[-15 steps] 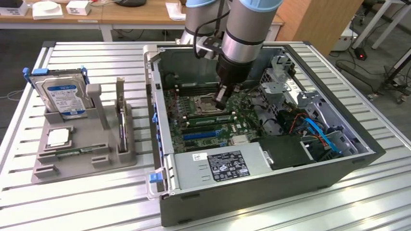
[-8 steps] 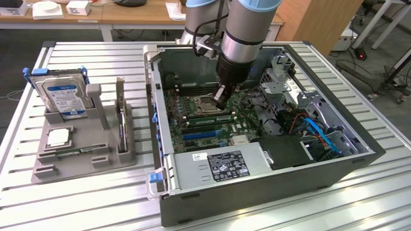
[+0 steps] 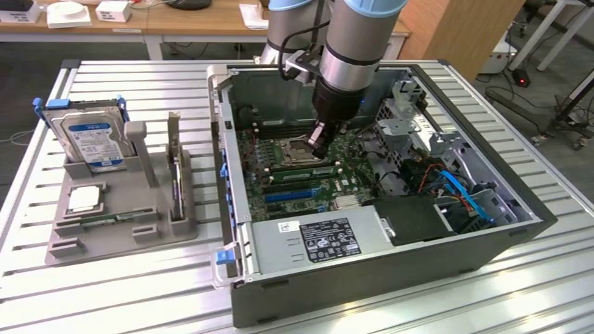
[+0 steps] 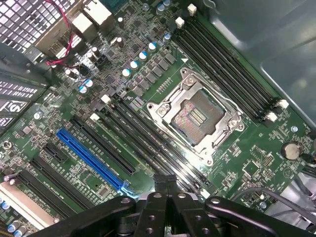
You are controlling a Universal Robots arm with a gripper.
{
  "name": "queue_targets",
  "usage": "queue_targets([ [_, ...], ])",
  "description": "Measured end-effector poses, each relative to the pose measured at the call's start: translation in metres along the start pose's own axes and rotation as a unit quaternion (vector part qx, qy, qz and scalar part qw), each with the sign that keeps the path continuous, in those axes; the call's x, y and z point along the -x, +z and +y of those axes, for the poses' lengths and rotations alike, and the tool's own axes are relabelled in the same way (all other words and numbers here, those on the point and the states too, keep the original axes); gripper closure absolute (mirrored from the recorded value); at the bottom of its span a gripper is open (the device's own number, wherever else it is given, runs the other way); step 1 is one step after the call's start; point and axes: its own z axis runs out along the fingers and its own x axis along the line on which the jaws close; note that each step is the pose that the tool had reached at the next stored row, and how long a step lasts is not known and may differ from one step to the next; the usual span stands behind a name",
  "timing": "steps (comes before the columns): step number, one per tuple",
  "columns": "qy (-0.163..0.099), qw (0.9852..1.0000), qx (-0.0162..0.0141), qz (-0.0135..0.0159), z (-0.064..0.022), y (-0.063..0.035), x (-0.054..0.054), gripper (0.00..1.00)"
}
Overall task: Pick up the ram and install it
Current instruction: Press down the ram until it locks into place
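My gripper (image 3: 318,154) is down inside the open computer case (image 3: 519,229), its tips just above the motherboard (image 4: 237,148) beside the CPU socket (image 4: 195,116). In the wrist view the fingertips (image 4: 165,181) are pressed together over the long black memory slots (image 4: 143,140) next to the socket, with nothing visible between them. A ram (image 3: 174,167) stands on edge in the grey holder (image 3: 121,240) at the exterior view's left. This green stick (image 3: 100,222) sits near the front of that holder.
The holder also carries a silver hard drive (image 3: 93,139) with a blue-white label and a small square processor (image 3: 83,198). Inside the case are a power supply (image 3: 316,240), drive cages (image 3: 408,118) and blue cables (image 3: 464,195). The case walls close in around the arm.
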Motion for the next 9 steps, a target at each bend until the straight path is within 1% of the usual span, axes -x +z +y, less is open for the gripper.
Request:
queue_targets([
  [2,0.000,1.0000,-0.0007,0.0014,0.0000,0.0000,0.0000,0.91],
  [6,0.003,1.0000,-0.0037,0.0076,0.0000,0.0000,0.0000,0.91],
  [9,0.018,0.9998,-0.0067,0.0087,0.0000,0.0000,0.0000,0.91],
])
